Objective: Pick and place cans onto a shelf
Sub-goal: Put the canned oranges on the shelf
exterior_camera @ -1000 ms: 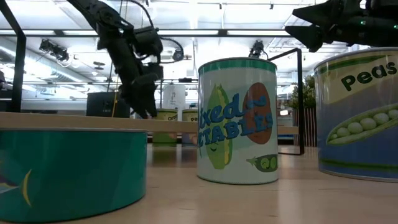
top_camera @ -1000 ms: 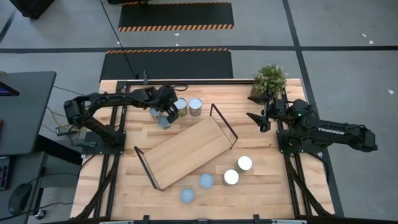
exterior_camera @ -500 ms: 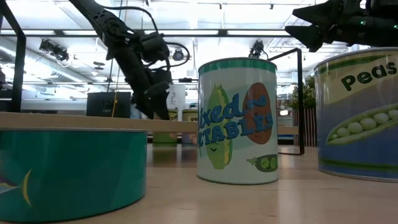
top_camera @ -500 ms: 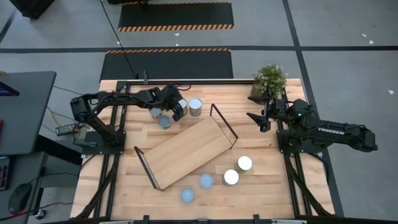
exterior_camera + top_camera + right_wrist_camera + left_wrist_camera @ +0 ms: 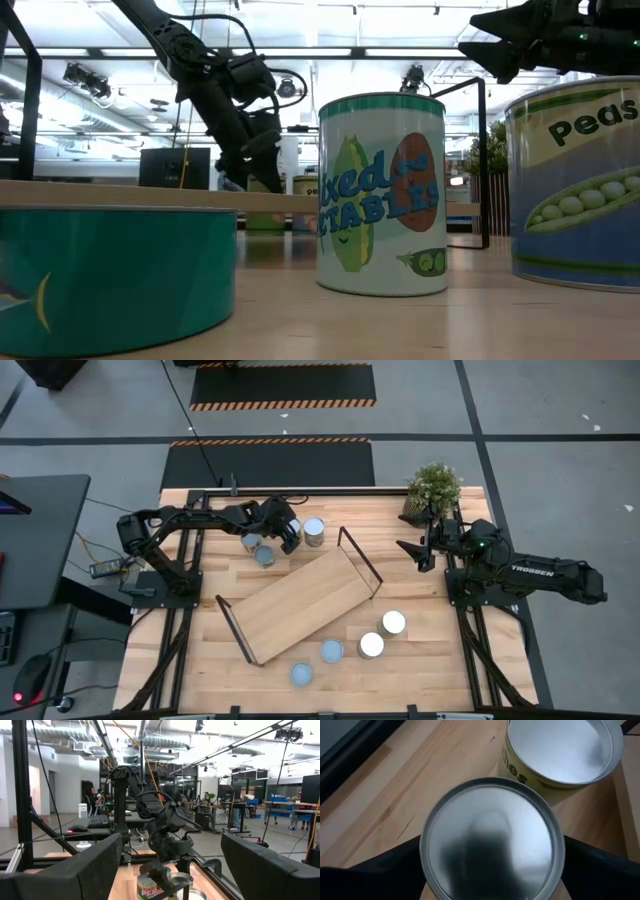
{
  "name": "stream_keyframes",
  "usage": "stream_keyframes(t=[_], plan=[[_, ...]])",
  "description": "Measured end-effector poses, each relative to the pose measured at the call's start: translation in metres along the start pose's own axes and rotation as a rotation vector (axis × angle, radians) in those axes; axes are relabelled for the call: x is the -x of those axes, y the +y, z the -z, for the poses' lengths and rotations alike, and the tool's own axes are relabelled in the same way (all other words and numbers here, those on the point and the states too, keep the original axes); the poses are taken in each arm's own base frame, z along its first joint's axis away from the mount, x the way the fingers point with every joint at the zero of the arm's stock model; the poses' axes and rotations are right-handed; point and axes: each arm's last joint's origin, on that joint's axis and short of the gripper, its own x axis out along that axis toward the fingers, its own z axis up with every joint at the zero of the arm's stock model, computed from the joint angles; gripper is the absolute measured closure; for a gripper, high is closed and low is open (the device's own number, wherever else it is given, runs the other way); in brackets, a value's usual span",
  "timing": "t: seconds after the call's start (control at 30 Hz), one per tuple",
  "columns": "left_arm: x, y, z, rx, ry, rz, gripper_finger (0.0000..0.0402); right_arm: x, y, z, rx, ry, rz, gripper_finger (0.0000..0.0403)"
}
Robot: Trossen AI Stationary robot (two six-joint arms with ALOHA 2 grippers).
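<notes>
Around a can (image 5: 492,837) with open fingers, left end effector (image 5: 288,532) near the shelf (image 5: 300,599); right end effector (image 5: 408,550) spread, empty.

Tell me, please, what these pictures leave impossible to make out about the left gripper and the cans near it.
- Left gripper, high view: the arm hides its fingers and any can under it.
- Can, left wrist view: only the top shows; the side label is hidden.
- Yellow can, left wrist view: the label is cut off after a few letters.
- Cans behind the shelf, low view: the board hides their lower parts.
</notes>
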Motion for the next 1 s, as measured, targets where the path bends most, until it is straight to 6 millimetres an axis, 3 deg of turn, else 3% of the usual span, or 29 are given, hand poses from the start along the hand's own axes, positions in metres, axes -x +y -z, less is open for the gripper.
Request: stream_keyframes(t=[0.23,0.4,0.63,0.8,1.0], plan=[[0.0,0.0,0.0,0.004,-0.004,-0.001,0.008,0.0,0.0,0.0,0.0,0.0,0.001,0.0054],[0.003,0.0,0.0,-0.004,0.006,0.005,0.0085,0.0,0.0,0.001,-0.001,0.005,0.001,0.0054],[0.058,-0.002,-0.038,-0.103,0.127,-0.001,0.0076,0.0,0.0,0.001,-0.002,0.009,0.001,0.0054],[0.089,-0.028,-0.065,-0.192,0.099,0.145,0.0078,0.0,0.0,0.001,-0.001,0.008,0.003,0.0054],[0.1,-0.083,-0.066,-0.31,0.003,0.326,0.0074,0.0,0.0,0.001,-0.001,0.009,0.002,0.0054]])
